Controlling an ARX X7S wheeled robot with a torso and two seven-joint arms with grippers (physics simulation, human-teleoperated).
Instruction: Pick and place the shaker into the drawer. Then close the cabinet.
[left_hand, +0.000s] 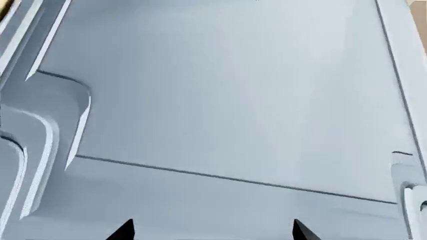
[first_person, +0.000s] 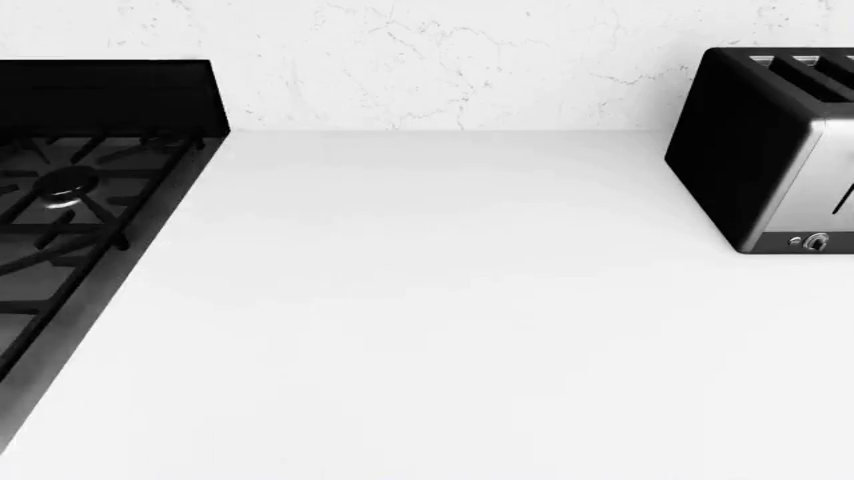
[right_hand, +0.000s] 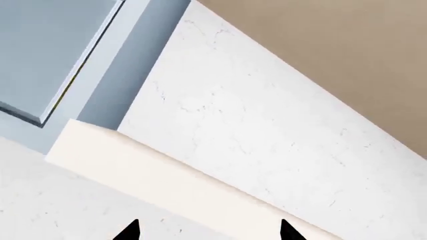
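The shaker is out of view in all three views. No open drawer with a light blue inside shows. The left wrist view is filled by the blue-grey panelled front of the cabinet, close up. My left gripper is open and empty, its two dark fingertips wide apart in front of that panel. My right gripper is open and empty, facing white marble and a cream ledge. Neither gripper shows in the head view.
The head view shows the white counter, a black stove at the left and a black and silver toaster at the back right. A blue-grey panel and a tan surface show in the right wrist view.
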